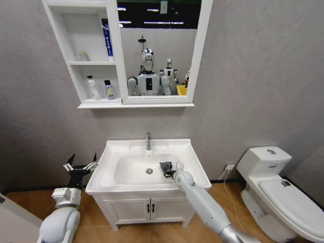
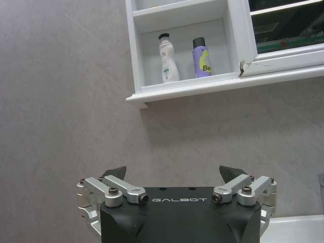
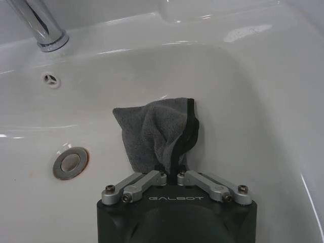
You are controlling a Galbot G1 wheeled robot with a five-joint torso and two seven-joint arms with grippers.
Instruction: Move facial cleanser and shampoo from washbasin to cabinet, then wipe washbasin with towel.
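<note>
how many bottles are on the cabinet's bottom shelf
2: a white bottle on the left and a purple bottle beside it on the right, both upright in the cabinet; the shelves above hold other items.

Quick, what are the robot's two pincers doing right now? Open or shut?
Left pincer: open, holding nothing, beside the washbasin.
Right pincer: shut on the towel, down in the washbasin bowl.

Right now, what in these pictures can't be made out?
- Label text on the two bottles in the cabinet: too small, head and left wrist views.
- Towel's gripped end: hidden by the right gripper, right wrist view.
- Left gripper body: cut off by the left wrist view's edge.
</note>
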